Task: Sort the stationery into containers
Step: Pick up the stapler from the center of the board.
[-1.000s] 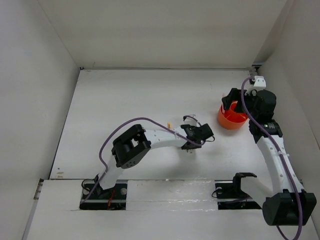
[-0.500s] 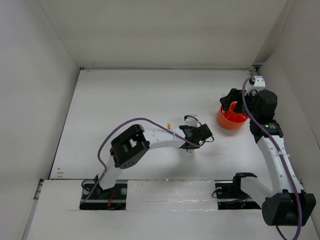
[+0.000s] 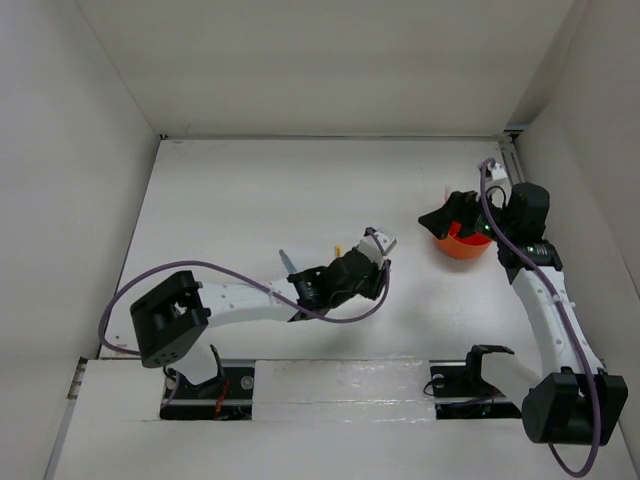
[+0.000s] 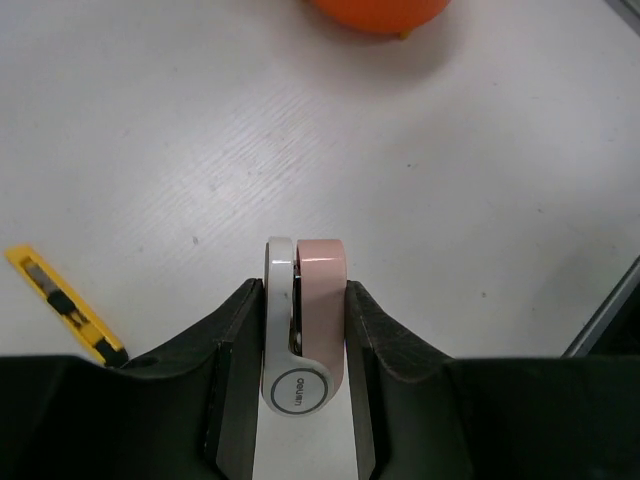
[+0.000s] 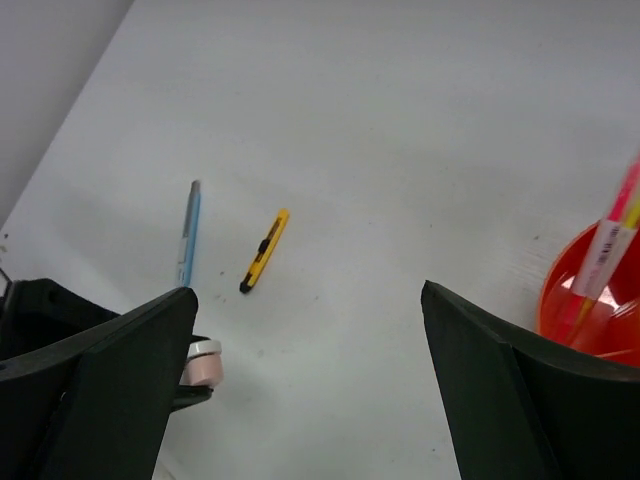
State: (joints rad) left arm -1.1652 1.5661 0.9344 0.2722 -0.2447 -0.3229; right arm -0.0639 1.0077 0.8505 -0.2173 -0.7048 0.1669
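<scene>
My left gripper is shut on the small grey-pink piece, a white and pink tape dispenser held upright between the jaws well above the table. The yellow-black cutter lies to its left; it also shows in the top view and the right wrist view. A blue pen lies further left on the table. The orange tub stands at the right with pens standing in it. My right gripper is open and empty, at the tub's left rim.
White walls enclose the table on the left, back and right. The tub's edge shows at the top of the left wrist view. The left arm reaches across the near middle of the table.
The left arm has risen and stretched out, its gripper shifting left and back with the grey-pink piece; the blue pen is now uncovered. The right gripper has shifted a little left, to the tub's left rim.
</scene>
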